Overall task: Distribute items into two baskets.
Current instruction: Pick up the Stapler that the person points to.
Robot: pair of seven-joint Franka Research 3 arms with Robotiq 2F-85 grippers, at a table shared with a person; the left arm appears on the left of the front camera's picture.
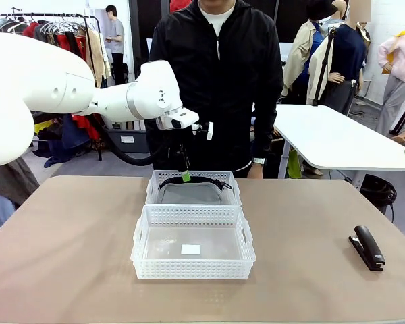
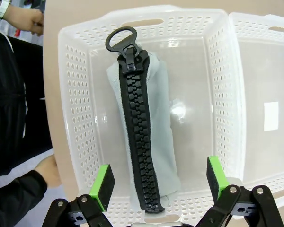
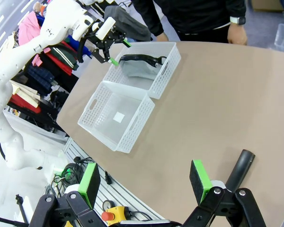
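The grey pouch (image 1: 189, 194) with its black zipper lies in the far basket (image 1: 150, 190), lengthwise along the basket's middle in the left wrist view (image 2: 154, 142). My left gripper (image 1: 185, 173) hangs open just above it, its green pads (image 2: 102, 182) apart and on either side of the pouch's end. The near basket (image 1: 192, 268) holds only a white label. At the table's right the black stapler (image 1: 367, 248) lies flat. My right gripper (image 3: 144, 182) is open high over the table's right side, with the stapler (image 3: 240, 169) just beyond its right finger.
A person in black stands at the far edge behind the baskets, hands (image 1: 255, 172) hanging at the table's edge. The two baskets touch end to end in the middle. Bare tabletop (image 1: 67, 243) lies left and right of them.
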